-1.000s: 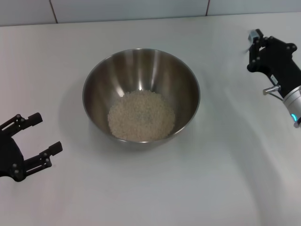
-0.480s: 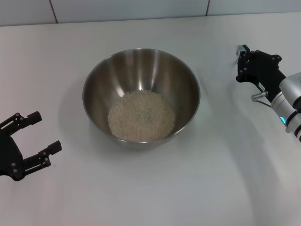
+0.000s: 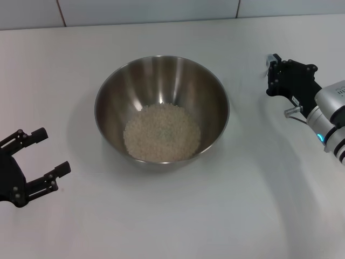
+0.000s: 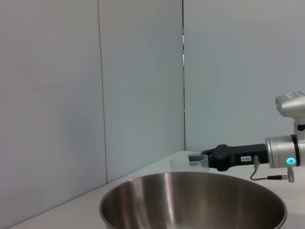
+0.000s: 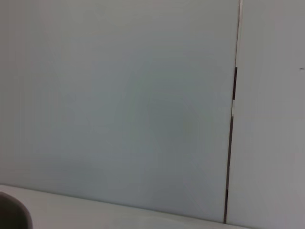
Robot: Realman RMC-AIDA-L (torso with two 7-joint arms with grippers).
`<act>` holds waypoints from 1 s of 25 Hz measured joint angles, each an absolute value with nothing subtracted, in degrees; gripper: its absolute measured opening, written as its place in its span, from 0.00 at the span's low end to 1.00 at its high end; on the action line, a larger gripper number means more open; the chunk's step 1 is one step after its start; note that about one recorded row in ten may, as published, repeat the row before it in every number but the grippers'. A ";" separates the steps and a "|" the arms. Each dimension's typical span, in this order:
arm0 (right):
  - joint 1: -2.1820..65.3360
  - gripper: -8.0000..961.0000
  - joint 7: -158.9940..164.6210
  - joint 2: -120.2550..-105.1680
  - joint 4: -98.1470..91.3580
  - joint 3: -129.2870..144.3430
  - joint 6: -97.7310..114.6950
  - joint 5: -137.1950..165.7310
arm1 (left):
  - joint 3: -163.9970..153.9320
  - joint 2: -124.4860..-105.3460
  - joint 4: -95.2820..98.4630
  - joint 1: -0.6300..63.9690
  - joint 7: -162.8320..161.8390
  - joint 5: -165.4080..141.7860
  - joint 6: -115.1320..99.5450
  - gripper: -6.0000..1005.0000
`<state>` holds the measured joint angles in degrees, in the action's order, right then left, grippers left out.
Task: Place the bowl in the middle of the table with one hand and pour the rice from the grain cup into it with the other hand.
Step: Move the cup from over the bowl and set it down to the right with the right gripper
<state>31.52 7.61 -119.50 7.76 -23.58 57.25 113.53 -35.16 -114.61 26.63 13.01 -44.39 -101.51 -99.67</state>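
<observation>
One bowl (image 3: 161,108) holds rice (image 3: 161,133) | right gripper (image 3: 271,73) grips grain cup (image 4: 197,159)

The bowl (image 3: 161,110) sits mid-table (image 3: 172,216) with the rice (image 3: 161,133) in it, the left gripper (image 3: 38,162) near-left of it and the right gripper (image 3: 274,75), holding the grain cup (image 4: 198,159), to its right.

The bench (image 3: 259,216) is a plain white, matte surface that runs back to a pale panelled wall (image 3: 145,11). One thing rests directly on it: the bowl (image 3: 213,94), a wide stainless-steel one standing upright near the middle of the bench. Inside it the rice (image 3: 161,132) lies as a pale heap covering the bottom. The bowl casts a soft shadow on the surface to its left.
</observation>
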 joint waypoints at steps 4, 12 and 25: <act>31.74 0.16 7.61 -119.53 7.73 -23.46 55.95 113.64 | -35.12 -114.64 26.63 13.01 -44.40 -101.51 -99.66 0.81; 31.89 0.17 8.13 -119.50 8.03 -23.38 55.12 113.73 | -34.98 -114.68 26.63 12.94 -44.55 -101.51 -99.74 0.81; 30.83 0.25 8.37 -119.53 8.35 -23.37 54.40 113.84 | -34.72 -114.63 26.63 12.57 -44.66 -101.51 -100.36 0.81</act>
<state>30.83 8.37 -119.53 8.35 -23.37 54.40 113.84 -34.72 -114.63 26.63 12.57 -44.66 -101.51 -100.36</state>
